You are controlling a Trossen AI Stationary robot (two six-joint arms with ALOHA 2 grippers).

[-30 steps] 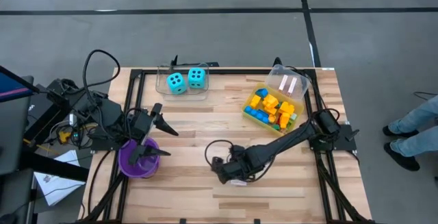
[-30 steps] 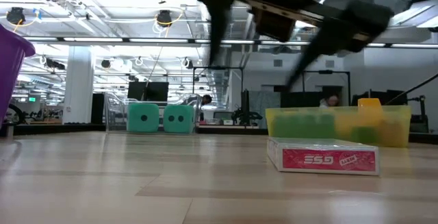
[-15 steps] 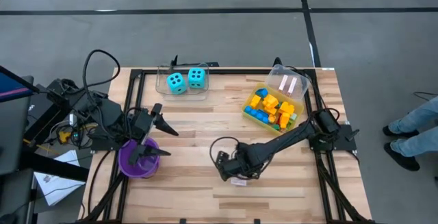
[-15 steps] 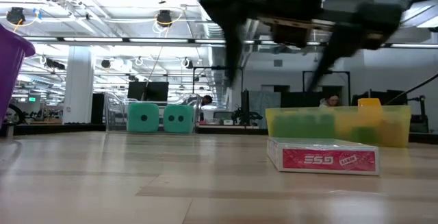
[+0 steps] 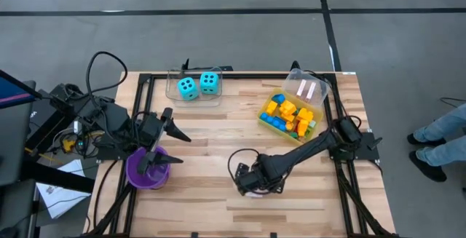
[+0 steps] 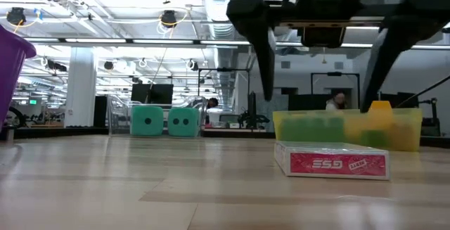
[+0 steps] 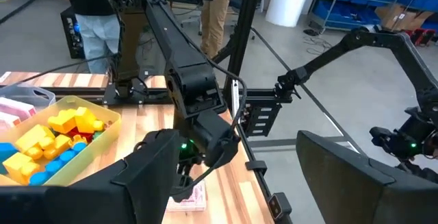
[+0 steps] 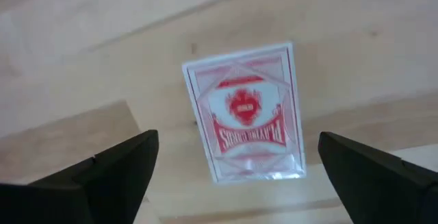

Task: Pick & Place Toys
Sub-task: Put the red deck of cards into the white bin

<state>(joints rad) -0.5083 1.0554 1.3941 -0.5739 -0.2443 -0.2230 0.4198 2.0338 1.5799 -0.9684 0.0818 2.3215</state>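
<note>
At lower centre of the high view, the right gripper [image 5: 253, 187] hovers with jaws wide apart and empty, straddling a flat red-and-white card box [image 8: 246, 112] on the wooden table [image 5: 204, 129]. Closing off-centre could skid the box away.

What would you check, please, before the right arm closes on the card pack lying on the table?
1. Right pincer open: ok; both fingers stand apart in the right wrist and low views.
2. Pincer above the card pack: ok; the pack lies between the fingers in the right wrist view.
3. Fingers down at pack level: not ok; in the low view the tips hang above the pack.
4. Pack flat on the table: ok.
5. Nothing crowding the pack: ok; the yellow bin stands apart from it.
6. Left pincer out of the way: ok; it waits over the purple cup at the table's left.
</note>
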